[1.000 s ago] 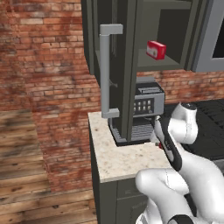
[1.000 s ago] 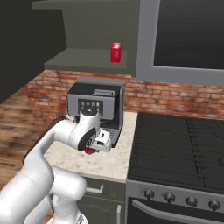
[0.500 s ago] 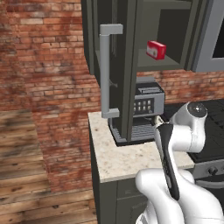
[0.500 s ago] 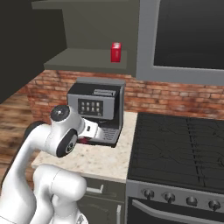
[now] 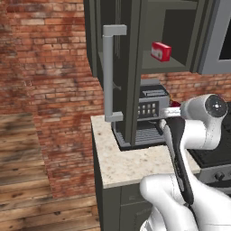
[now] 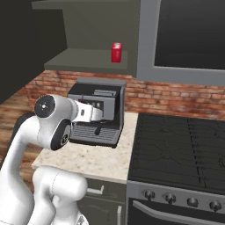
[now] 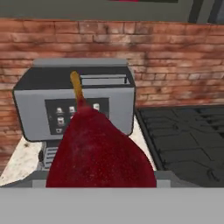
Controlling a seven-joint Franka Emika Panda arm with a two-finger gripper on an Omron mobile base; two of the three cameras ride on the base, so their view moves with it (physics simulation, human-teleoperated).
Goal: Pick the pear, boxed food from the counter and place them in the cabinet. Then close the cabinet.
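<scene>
The dark red pear (image 7: 98, 148), its stem pointing up, sits close in front of the hand camera, and my gripper (image 6: 100, 115) is shut on it, the fingertips hidden behind the fruit. The hand is held level at about the height of the coffee machine, above the beige counter (image 5: 131, 164). The red boxed food (image 5: 161, 51) stands on the lower shelf of the dark grey cabinet (image 6: 83, 59), above and beyond the hand. The cabinet door, with its long light grey handle (image 5: 109, 72), stands open to the left.
A grey coffee machine (image 6: 102, 110) stands on the counter under the cabinet, right in front of the hand. The black stove (image 6: 180, 145) lies to the right, with a dark panel above it. A brick wall runs behind.
The arm has lifted and turned the hand, carrying the pear up from low over the counter to face the coffee machine. The boxed food and the door have not moved.
</scene>
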